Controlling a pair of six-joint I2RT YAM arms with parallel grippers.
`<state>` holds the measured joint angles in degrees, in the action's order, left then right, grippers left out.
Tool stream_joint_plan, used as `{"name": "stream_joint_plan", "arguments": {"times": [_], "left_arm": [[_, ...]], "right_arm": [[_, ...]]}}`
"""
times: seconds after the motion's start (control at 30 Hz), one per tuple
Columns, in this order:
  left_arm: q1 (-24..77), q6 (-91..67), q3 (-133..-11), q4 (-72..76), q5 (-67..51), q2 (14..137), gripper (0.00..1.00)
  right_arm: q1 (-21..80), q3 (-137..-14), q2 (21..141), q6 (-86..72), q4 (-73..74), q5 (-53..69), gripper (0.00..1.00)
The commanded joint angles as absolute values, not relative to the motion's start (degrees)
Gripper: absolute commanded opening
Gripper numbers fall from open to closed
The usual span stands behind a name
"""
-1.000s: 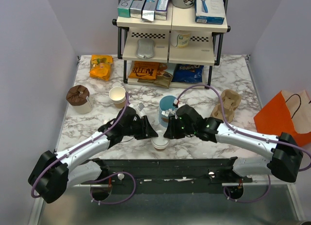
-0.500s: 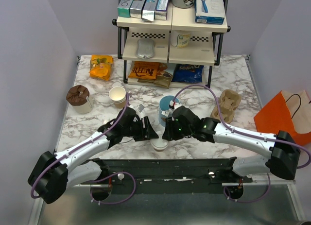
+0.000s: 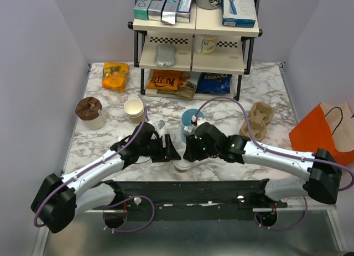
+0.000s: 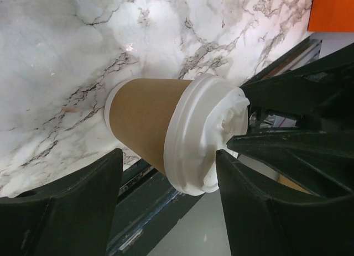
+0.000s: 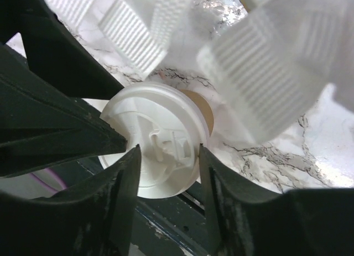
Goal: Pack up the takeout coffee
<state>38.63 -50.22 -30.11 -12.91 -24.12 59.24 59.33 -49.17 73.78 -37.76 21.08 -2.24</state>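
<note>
Near edge of marble table [image 3: 271, 84]: the takeout coffee [image 4: 146, 120] is stood upright, long axis vertical, white lid [image 5: 149, 134] uppermost, right at the front lip.

- Left gripper [image 4: 168, 156]: brought in from the cup's left, jaws held apart. The kraft body sits between the fingers, which lie just beside it. No clamp is made out.
- Right gripper [image 5: 167, 151]: set over the cup from the right, jaws apart and framing the lid from above. Contact with the lid cannot be told.
- Both tools are equally near, with their tips almost meeting across the lid.

Just behind: a light-blue cup [image 3: 188, 114] holding white packets, close to the right wrist and judged the likeliest thing to be knocked.

Farther right: a moulded cup carrier [image 3: 259, 119], and off the table edge an orange paper bag [image 3: 323, 131]. Both are on the right arm's side, so that arm is judged better placed for the carry.

Far left: an open paper cup [image 3: 134, 108] and a brown-topped cup [image 3: 88, 109], well apart.

Rear: a shelf rack [image 3: 193, 29], clear of the route.
</note>
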Motion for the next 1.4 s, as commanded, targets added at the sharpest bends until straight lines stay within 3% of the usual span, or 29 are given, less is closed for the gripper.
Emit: {"name": "stream_joint_plan", "arguments": {"times": [0.0, 0.1, 0.2, 0.7, 0.97, 1.2, 1.37], "left_arm": [[38.67, -50.45, -28.31, -11.60, -26.10, 59.85, 0.72], [38.67, -50.10, -28.21, -13.09, -24.70, 60.12, 0.63], [38.67, -49.92, -27.60, -13.62, -24.00, 59.85, 0.60], [38.67, -50.80, -25.84, -12.31, -22.94, 59.24, 0.59], [38.67, -51.59, -23.91, -10.46, -21.98, 59.94, 0.51], [38.67, -53.61, -20.13, -6.25, -19.51, 60.55, 0.38], [38.67, -55.02, -18.90, -5.71, -17.32, 60.91, 0.36]], "right_arm": [[60.82, -49.66, 73.83, -36.56, 23.47, -4.39, 0.58], [60.91, -49.13, 71.56, -36.21, 21.63, -4.04, 0.63], [61.00, -48.52, 68.83, -36.47, 19.78, -4.04, 0.67], [61.00, -42.72, 69.08, -49.30, 17.69, -6.16, 0.76], [61.00, -37.63, 70.49, -55.45, 16.70, -9.75, 0.52], [60.91, -34.98, 70.31, -56.51, 14.86, -11.34, 0.44], [60.73, -34.10, 70.40, -57.65, 14.77, -12.04, 0.42]]}}
